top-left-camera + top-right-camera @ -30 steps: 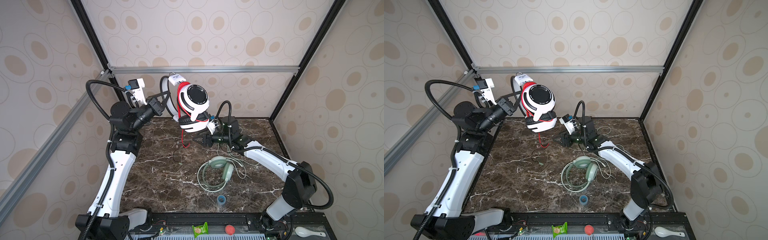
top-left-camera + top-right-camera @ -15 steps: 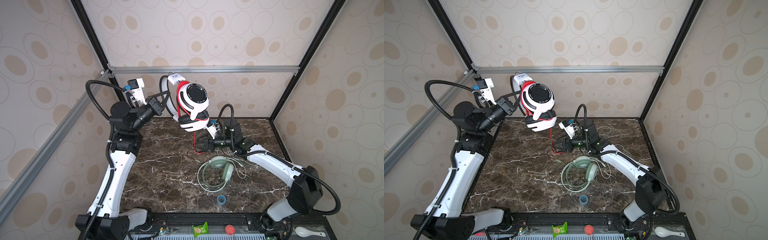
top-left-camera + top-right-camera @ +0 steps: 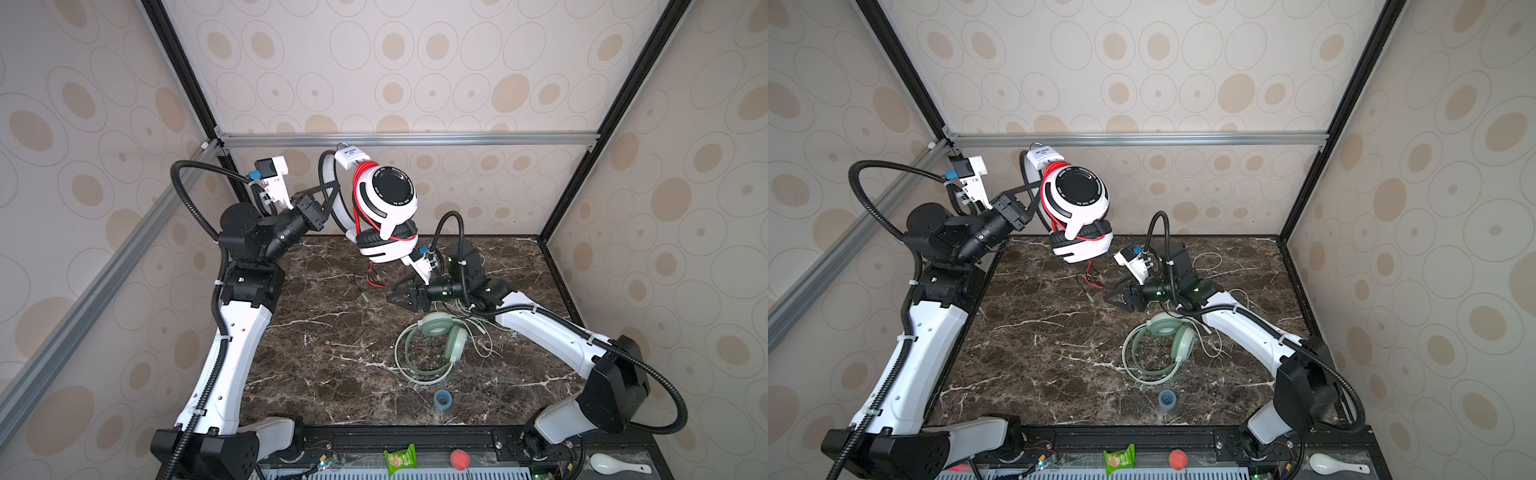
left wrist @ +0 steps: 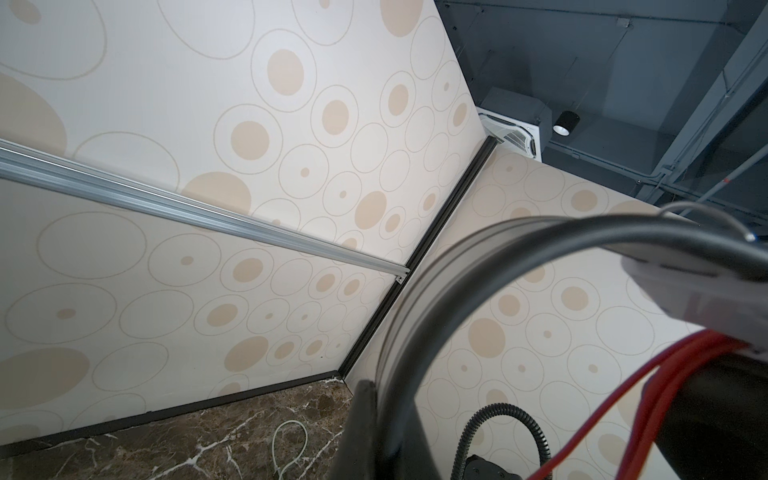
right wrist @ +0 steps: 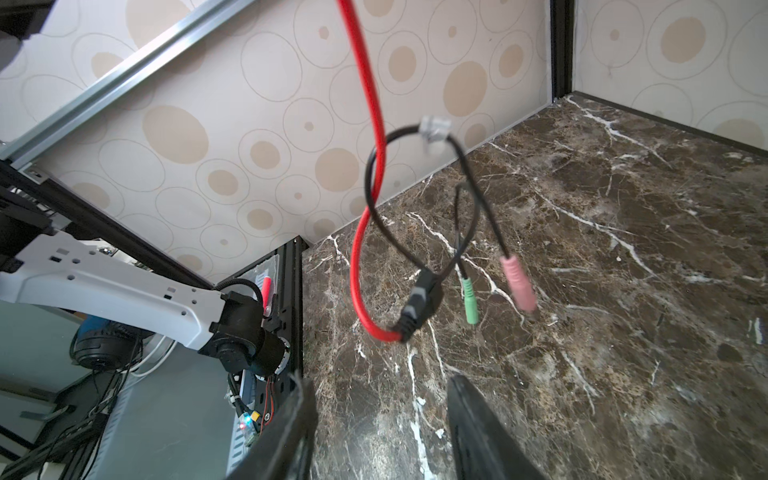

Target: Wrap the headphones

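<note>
White and black headphones (image 3: 386, 195) have a red cable (image 5: 355, 270); the other headphones (image 3: 436, 330) are mint green; the counter (image 3: 332, 353) is dark brown marble.

2 white arms (image 3: 237, 345), black joints (image 3: 245, 220), ribbed black hoses (image 3: 179, 195), white wrist cameras (image 3: 274, 170), black grippers (image 3: 392, 297).

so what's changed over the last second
The right hand came towards the near edge, away from the white headphones. It is open and holds nothing. The loose end of the red cable swung towards it and now dangles free in front of it. Unchanged: the left hand shut on the white headphones, held aloft, and the green headphones on the table.
</note>
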